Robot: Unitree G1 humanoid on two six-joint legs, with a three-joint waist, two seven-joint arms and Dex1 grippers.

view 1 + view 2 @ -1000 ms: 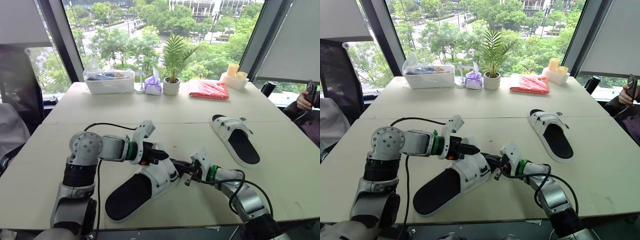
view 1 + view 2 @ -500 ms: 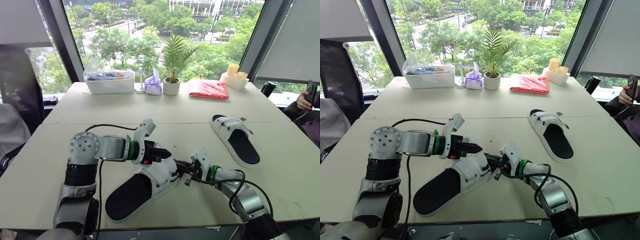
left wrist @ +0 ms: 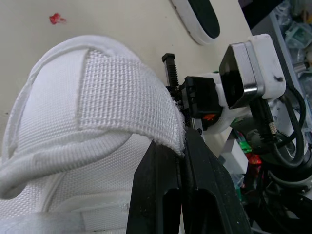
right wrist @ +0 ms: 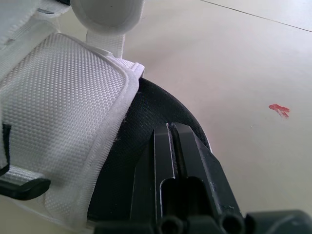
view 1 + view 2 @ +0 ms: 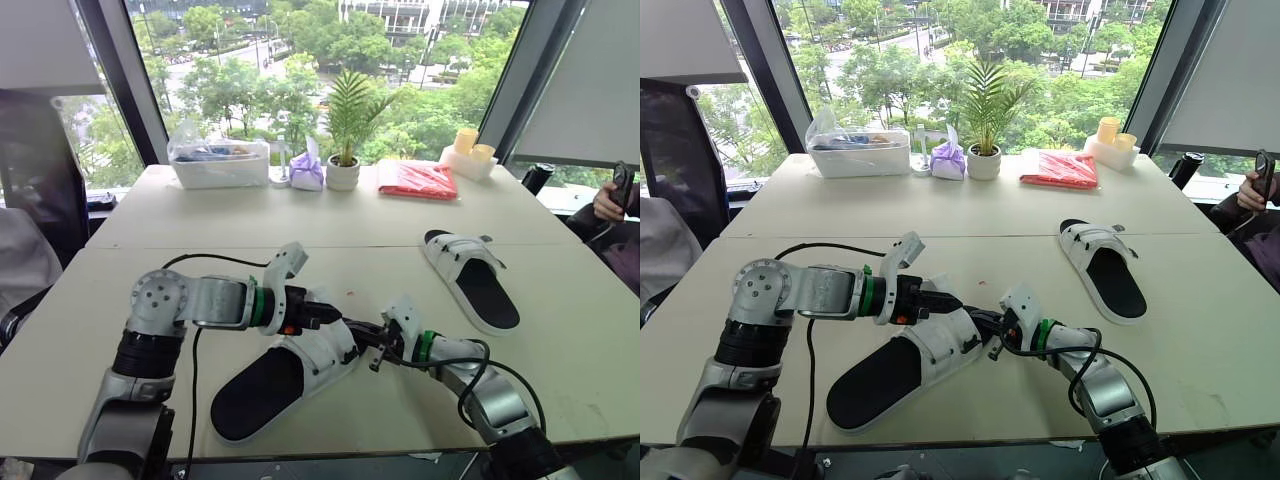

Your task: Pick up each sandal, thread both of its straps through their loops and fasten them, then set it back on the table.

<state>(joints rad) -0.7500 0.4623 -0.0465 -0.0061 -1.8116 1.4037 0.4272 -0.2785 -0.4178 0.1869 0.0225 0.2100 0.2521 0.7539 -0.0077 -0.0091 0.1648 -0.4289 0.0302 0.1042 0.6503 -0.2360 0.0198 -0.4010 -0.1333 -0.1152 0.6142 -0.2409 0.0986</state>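
The near sandal [image 5: 285,372], with a black footbed and white straps, lies at the table's front centre with its toe toward my right arm. My left gripper [image 5: 326,311] is over its strap band, shut on the free end of a white strap [image 3: 131,100]; in the left wrist view the black fingers [image 3: 161,170] pinch that strap's edge. My right gripper [image 5: 360,337] is shut on the sandal's toe rim, its fingers [image 4: 168,146] lying on the black footbed [image 4: 146,122]. The second sandal [image 5: 470,278] lies flat at the right, with its straps across it.
Along the far edge of the table [image 5: 560,350] stand a clear plastic box [image 5: 219,162], a purple pouch [image 5: 306,168], a potted plant [image 5: 344,150], a red bag [image 5: 417,179] and yellow cups [image 5: 472,143]. A person's hand [image 5: 610,200] holds a device at the right.
My left gripper has barely moved on the strap, still pinching it. The sandal and the right gripper have barely moved.
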